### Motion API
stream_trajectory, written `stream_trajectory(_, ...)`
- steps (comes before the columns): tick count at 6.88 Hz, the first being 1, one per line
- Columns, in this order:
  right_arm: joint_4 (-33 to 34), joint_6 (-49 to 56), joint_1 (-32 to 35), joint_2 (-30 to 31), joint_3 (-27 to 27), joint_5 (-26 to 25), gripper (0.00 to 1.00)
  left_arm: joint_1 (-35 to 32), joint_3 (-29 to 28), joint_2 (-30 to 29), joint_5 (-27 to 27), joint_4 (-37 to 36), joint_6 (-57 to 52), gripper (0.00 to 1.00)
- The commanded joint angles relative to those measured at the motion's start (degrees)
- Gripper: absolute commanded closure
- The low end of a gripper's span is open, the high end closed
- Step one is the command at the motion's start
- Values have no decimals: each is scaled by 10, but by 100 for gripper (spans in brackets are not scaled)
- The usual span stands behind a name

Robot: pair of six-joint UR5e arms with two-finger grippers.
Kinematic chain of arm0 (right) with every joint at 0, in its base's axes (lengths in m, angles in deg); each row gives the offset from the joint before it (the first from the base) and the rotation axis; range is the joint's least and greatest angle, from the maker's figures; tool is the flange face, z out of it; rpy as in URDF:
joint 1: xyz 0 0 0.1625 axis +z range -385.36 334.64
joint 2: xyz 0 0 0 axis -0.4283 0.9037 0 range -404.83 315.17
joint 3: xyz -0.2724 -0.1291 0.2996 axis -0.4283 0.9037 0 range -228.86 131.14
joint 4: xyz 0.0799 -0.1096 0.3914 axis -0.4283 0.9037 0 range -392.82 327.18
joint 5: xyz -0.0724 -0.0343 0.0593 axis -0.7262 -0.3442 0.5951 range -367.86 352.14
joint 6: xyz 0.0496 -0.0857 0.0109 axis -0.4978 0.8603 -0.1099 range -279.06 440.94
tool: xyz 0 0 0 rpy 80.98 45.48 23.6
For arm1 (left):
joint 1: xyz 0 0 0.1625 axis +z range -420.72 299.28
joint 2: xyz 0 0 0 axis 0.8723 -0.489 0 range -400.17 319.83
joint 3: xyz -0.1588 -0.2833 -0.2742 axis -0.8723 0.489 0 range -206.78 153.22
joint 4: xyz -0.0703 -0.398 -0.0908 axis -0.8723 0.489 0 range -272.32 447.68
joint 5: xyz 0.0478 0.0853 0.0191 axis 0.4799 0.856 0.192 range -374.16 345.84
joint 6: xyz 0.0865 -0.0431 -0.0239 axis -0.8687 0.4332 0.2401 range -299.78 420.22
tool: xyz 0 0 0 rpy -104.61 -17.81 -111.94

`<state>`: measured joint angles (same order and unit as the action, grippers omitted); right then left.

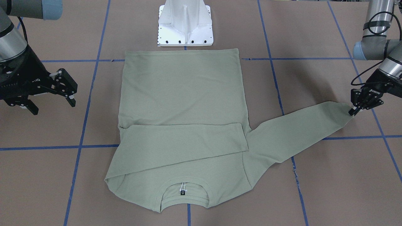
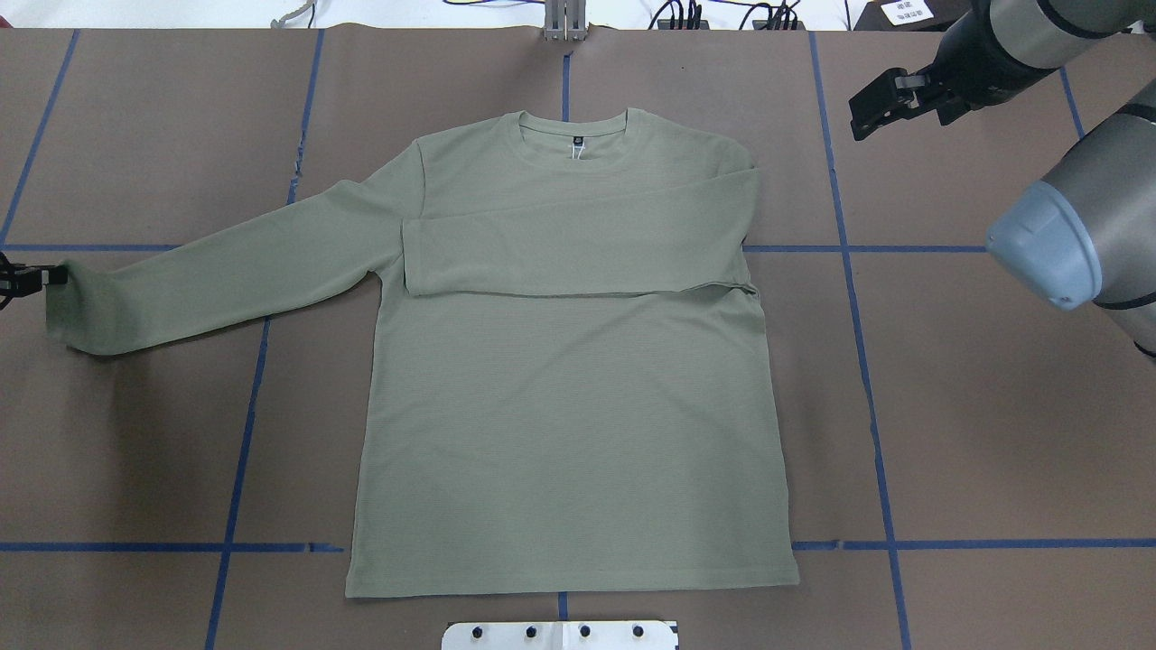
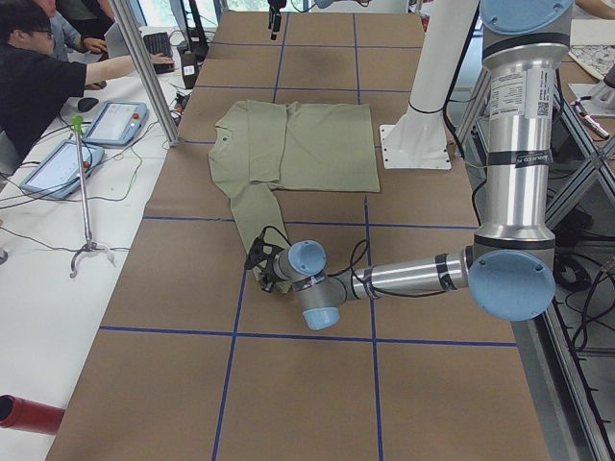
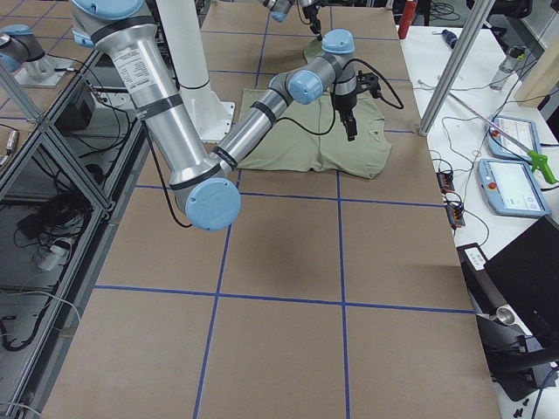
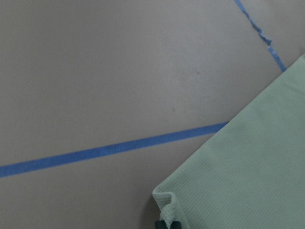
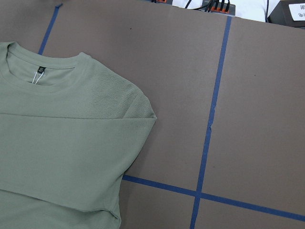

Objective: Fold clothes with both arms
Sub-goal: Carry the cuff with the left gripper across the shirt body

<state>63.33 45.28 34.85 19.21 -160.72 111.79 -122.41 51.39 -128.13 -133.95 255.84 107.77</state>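
The sage-green shirt (image 2: 560,406) lies flat on the brown table, neckline and black label (image 2: 576,142) at the far side. One sleeve (image 2: 578,244) is folded across the chest. The other sleeve (image 2: 226,271) stretches out flat to the side. My left gripper (image 1: 355,110) is shut on that sleeve's cuff; the left wrist view shows the bunched cuff edge (image 5: 167,206) pinched. My right gripper (image 1: 51,105) is open and empty, held above the table well off the shirt's other side; it also shows in the overhead view (image 2: 880,104). The right wrist view shows the shirt's shoulder (image 6: 128,105).
The white pedestal base (image 1: 185,25) stands just past the shirt's hem. Blue tape lines (image 2: 858,343) grid the brown table. An operator (image 3: 29,86) and tablets (image 3: 115,120) are along the far side, with a metal pole (image 3: 144,67).
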Motion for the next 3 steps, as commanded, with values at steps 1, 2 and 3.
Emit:
stream_trajectory(1,0,0,0,2,0,0,0,-4,173,-20,3,-237,0,100)
stream_trajectory(2,0,0,0,3,0,0,0,-3,235,-60,4,-357,2,100)
stream_trajectory(3,0,0,0,3,0,0,0,2,272,-120,15,-474,8,100)
